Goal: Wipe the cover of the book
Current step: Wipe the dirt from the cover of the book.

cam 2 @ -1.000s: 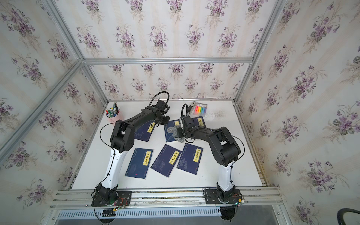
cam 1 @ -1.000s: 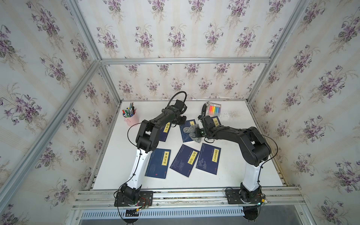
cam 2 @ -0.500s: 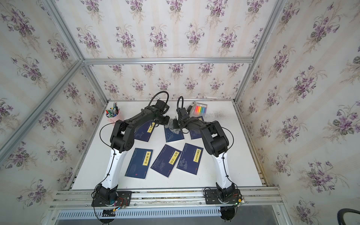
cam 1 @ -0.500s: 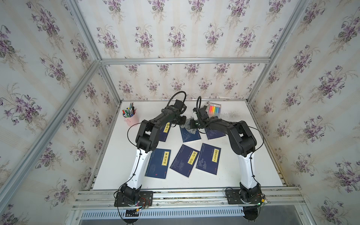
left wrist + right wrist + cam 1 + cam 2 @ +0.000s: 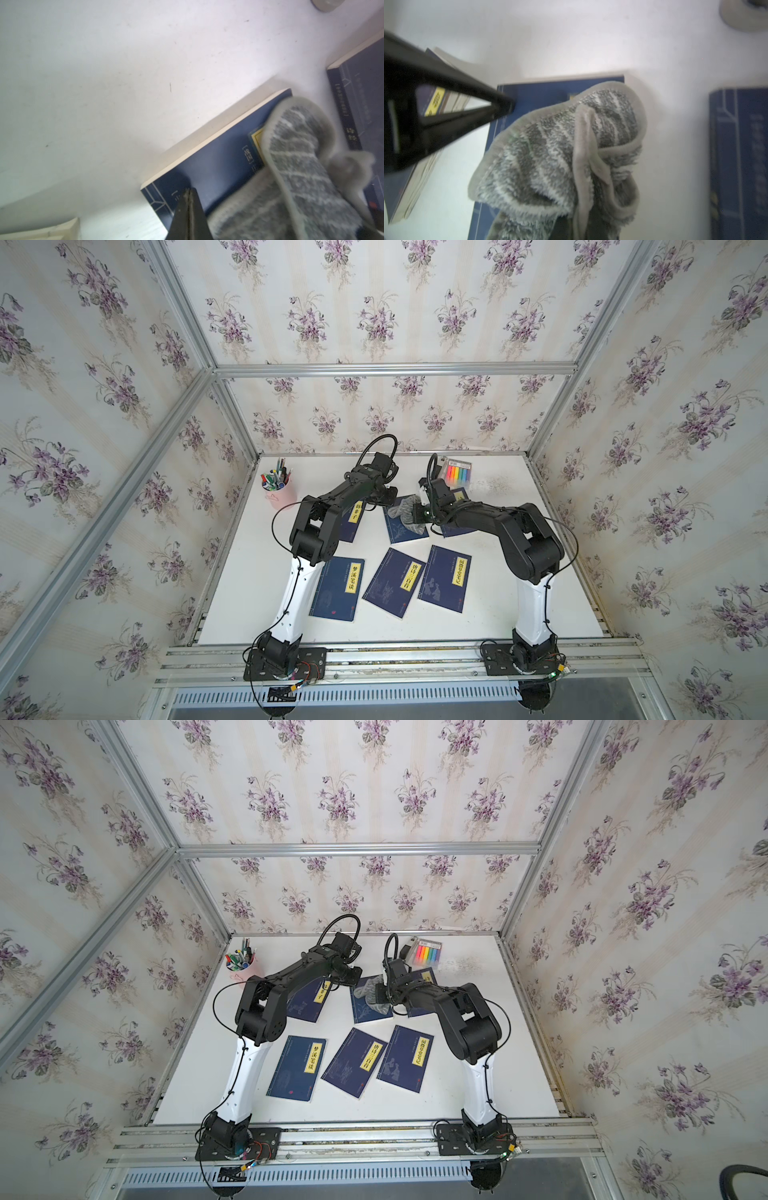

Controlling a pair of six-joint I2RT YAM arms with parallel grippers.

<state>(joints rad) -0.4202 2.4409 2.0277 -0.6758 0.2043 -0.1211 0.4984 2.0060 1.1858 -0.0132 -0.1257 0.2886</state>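
Wallpapered booth around my white surface

In both top views I see the white surface (image 5: 486,622) boxed in on three sides by walls papered in cream stripes with purple flower sprigs: a back wall (image 5: 374,414) beyond its far edge, and side walls (image 5: 83,448) rising from its left and right edges. Bare aluminium frame bars (image 5: 395,369) run along the wall joins above the surface. Along its near edge lie aluminium rails (image 5: 395,655), and just in front of those a slotted grille (image 5: 395,699). Light is soft and even, leaving only faint shadows on the surface; my wrist views show small scuffs there.
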